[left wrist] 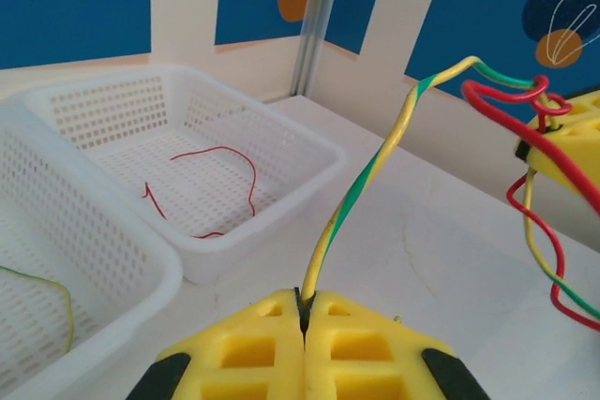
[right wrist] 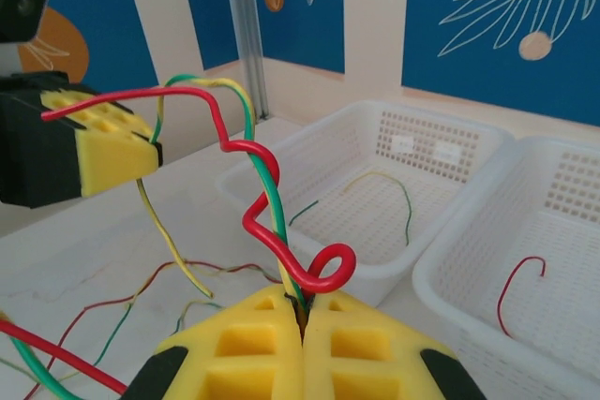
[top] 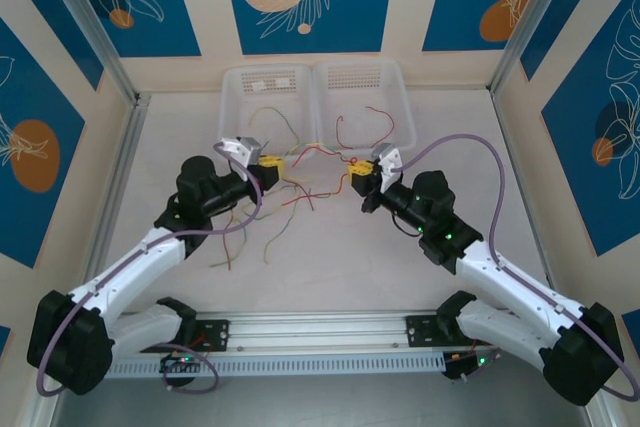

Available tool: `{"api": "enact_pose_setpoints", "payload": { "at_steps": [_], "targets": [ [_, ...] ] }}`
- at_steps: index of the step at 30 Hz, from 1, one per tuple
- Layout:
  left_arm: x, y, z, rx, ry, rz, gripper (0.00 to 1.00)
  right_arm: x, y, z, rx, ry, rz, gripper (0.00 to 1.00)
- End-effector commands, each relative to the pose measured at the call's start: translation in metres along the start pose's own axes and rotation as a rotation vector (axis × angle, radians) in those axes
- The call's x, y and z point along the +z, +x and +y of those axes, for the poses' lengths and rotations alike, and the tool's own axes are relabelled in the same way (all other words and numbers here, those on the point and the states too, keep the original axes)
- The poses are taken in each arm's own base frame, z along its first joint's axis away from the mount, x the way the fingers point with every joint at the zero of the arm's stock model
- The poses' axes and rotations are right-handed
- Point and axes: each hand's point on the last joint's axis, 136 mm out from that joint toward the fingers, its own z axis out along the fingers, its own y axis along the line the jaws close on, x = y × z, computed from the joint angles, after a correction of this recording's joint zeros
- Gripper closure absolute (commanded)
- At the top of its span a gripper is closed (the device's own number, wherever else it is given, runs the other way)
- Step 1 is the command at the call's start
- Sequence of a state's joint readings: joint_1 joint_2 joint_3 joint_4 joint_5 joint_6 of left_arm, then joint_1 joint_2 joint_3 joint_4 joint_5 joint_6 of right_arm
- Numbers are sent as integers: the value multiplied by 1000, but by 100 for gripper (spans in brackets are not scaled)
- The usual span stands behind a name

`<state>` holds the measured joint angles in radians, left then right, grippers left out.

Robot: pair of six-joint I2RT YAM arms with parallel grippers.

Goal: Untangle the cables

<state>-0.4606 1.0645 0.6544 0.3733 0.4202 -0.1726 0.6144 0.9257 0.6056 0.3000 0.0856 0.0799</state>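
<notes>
Blue wall panels (top: 340, 7) with white leaf outlines and orange discs are enclosing a pale table (top: 330, 267). Two white perforated baskets are sitting side by side at its far edge, touching. The left basket (top: 262, 82) is holding a single yellow-green strand (top: 285, 122). The right basket (top: 360, 77) is holding a single red strand (top: 340, 133).

Left claw (top: 272, 161): hovering above the table just in front of the left basket. Its yellow pads (left wrist: 272, 325) are pressing together and pinching a yellow-green cable (left wrist: 375, 166), which is rising out of the seam between them.

Right claw (top: 356, 179): hovering in front of the right basket and facing the left claw, jaws likewise closed. What appears to be the same striped cable is entering the gap between its pads, as the right wrist view is showing. A red cable (right wrist: 251, 217) is winding around the striped one just above that grip and curling into a loop at the pad tips. Whether the red one is itself being pinched, I cannot tell.

The two intertwined cables are spanning the space between the claws, lifted off the surface. Nearer the arm bases, loose cables (top: 262, 232) — red, green-yellow and brownish — are lying in a tangled scatter on the table. Slack ends of the held pair are hanging down toward them.
</notes>
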Motion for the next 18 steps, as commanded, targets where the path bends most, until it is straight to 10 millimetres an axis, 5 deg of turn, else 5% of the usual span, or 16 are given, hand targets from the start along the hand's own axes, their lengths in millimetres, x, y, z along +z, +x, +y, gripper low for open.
{"api": "enact_pose_setpoints", "payload": {
  "at_steps": [1,5,9,13,18],
  "targets": [
    [-6,-7,0,33,-27,-28,100,6,7,1,-5,-20,54,98],
    [-8,-9,-14,69,33,-11,100,6,9,1,18,-19,55,81],
    [-10,-11,-25,104,63,-14,100,7,1,0,23,-11,38,74],
    [-8,-14,-24,106,50,-21,100,6,-8,-1,22,-5,24,53],
    [-7,-17,-21,92,36,-30,100,-3,-27,2,39,-10,-27,39]
  ]
}}
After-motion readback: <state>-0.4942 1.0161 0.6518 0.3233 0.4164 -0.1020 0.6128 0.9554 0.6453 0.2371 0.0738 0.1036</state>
